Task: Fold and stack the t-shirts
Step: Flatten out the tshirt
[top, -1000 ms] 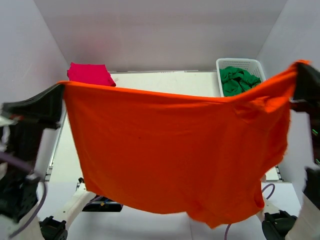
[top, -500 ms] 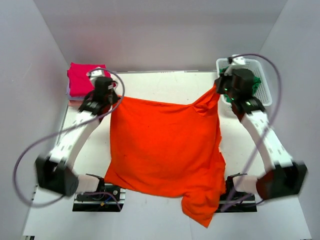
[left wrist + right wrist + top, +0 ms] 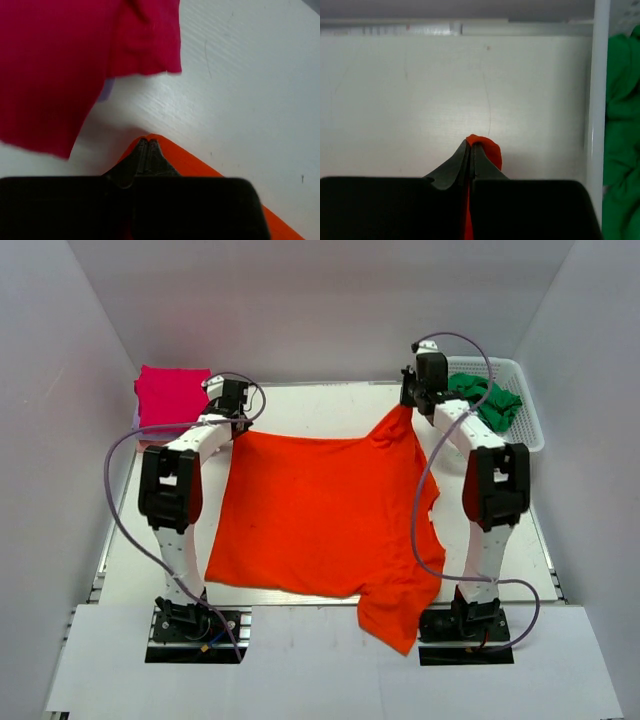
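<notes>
Moved: orange-red t-shirt (image 3: 320, 510) now flat on table (image 3: 320, 400)
Container: basket (image 3: 525, 430), upper right, holds green t-shirts (image 3: 485, 400)
Fingers: left gripper (image 3: 147, 143), right gripper (image 3: 471, 143) clenched on its corners

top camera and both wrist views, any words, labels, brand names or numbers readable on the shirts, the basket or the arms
No text can be read in any view.
The orange shirt, the magenta shirt and the green shirt: plain cloth, with no print or tag showing.
The white basket: no label visible.
The left arm and the right arm: no legible marking; any small print is too small to tell.
</notes>
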`<state>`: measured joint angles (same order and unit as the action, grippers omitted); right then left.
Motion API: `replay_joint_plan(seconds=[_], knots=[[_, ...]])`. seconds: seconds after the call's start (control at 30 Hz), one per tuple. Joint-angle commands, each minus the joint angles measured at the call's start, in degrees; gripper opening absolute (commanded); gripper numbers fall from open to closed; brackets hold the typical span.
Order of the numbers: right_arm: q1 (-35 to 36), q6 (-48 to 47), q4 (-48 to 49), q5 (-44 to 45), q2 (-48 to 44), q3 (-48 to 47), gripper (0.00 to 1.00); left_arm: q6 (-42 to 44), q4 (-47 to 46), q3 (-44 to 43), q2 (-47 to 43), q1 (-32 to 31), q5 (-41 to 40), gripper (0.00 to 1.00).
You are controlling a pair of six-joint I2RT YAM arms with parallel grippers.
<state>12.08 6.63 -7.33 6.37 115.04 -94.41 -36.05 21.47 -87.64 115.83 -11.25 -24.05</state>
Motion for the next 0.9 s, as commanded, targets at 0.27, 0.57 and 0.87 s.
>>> replay_joint_plan(seconds=[0.27, 0.57, 0.87], knots=[[0.14, -2.42, -2.16, 0.75, 18.55, -25.03, 0.73, -1.39, 8.21, -20.81, 12.22, 3.16, 2.51, 0.75], [0.67, -3.91, -6.19, -4.0, 10.47, -21.0, 0.9, 3.7, 3.84, -18.64, 6.88, 2.64, 11.3, 1.0], [0.84, 4.08, -9.72, -5.76, -1.57, -0.1, 0.9, 4.41, 3.21, -10.01, 3.96, 0.79, 23.97, 1.0]])
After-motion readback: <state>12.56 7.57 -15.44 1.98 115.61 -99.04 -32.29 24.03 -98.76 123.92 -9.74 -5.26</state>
